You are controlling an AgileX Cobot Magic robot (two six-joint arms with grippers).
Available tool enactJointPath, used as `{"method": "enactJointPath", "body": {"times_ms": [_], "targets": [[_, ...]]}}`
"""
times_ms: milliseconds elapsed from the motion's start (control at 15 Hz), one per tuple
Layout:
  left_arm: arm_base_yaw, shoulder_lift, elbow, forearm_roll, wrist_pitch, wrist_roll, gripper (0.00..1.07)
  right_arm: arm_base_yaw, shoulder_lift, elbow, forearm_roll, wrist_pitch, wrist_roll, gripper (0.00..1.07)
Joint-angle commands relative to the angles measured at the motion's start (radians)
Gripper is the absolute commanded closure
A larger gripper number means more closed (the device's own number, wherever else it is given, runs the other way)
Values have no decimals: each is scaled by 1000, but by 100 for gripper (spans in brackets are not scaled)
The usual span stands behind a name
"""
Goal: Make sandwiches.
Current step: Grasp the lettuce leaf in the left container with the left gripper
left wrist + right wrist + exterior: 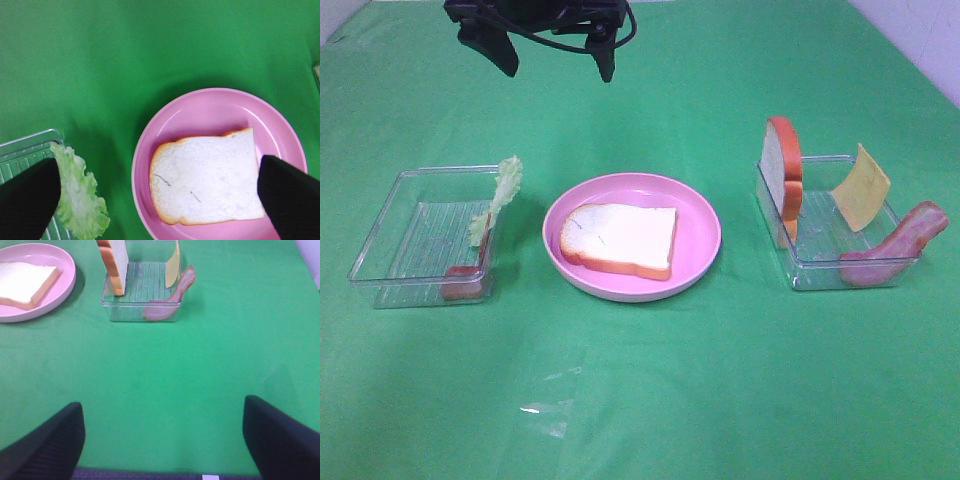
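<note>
Nearest, right fingers (pixel 45 445), spread wide, over the green counter (pixel 720 400) short of the right tray (pixel 820 275). Middle row: left tray (pixel 380 270) with lettuce leaf (pixel 505 185) leaning on its wall and left bacon strip (pixel 460 285) inside; pink plate (pixel 700 235) bearing flat bread slice (pixel 620 240); right tray with upright bread slice (pixel 783 175), cheese square (pixel 861 187), and right bacon strip (pixel 895 250) draped over its corner. Farthest, left fingers (pixel 503 55), spread wide, hanging high.

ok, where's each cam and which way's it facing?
Exterior high: up high, looking down over the green cloth; only the open left gripper shows.
Left wrist: facing down at white bread slice on round pink plate, pale green lettuce leaf; own fingers frame it.
Right wrist: low, angled across cloth toward clear plastic tray; open right gripper shows.
Shared: all three see plate and bread.
</note>
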Motion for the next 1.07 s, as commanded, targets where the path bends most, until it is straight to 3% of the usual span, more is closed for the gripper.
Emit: {"method": "enactJointPath", "body": {"times_ms": [67,400,733,1067], "targets": [[11,-44,17,13,104,12,6,-6,-25,2,0,-11,4,23],[90,-67,92,-37,104,12,6,-6,-25,2,3,-11,4,23],[162,-59,242,-37,103,1,6,-6,-25,2,3,-11,4,23],[162,1,249,-49,87,-19,6,-6,-25,2,4,-11,4,23]]}}
